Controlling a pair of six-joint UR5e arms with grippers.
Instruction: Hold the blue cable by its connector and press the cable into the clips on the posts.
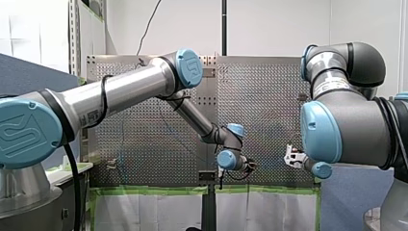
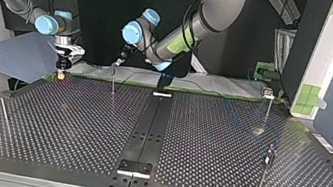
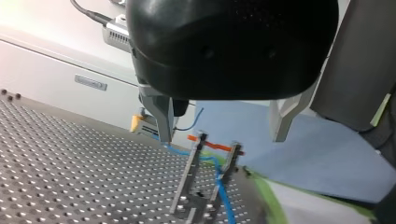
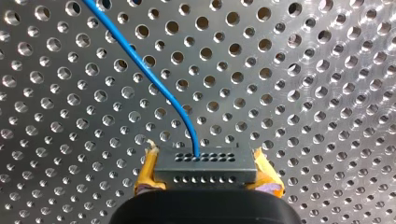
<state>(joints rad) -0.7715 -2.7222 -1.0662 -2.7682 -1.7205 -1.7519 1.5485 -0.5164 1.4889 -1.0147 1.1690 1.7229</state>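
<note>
My right gripper (image 4: 205, 161) is closed on the grey connector (image 4: 205, 173), with a yellow pad (image 4: 147, 169) on each short side. The blue cable (image 4: 154, 79) leaves the face of the connector and runs away from the fingers in a gentle curve over the perforated bench (image 4: 303, 93), so its long axis points ahead of this gripper. My left gripper (image 3: 222, 140) has its metal fingers (image 3: 164, 119) wide apart and holds nothing. In the left wrist view the cable passes just at the tip of one finger, then goes across to two thin posts (image 3: 189, 177) that stand close together ahead of and below the fingers, and falls down beside the second one. I cannot tell if it already sits in a clip; a small orange piece (image 3: 212, 144) shows at the top of the posts. The move, I judge, depends on this: the left arm is the nearer one to the posts and is almost above them, while the right arm holds the end of the line and decides its tension and its direction. The posts are near the bench edge with green tape (image 3: 273, 200), so there is little room on that side, but the open bench on the other side gives free space. In the top view the other posts stand well apart from both grippers.
</note>
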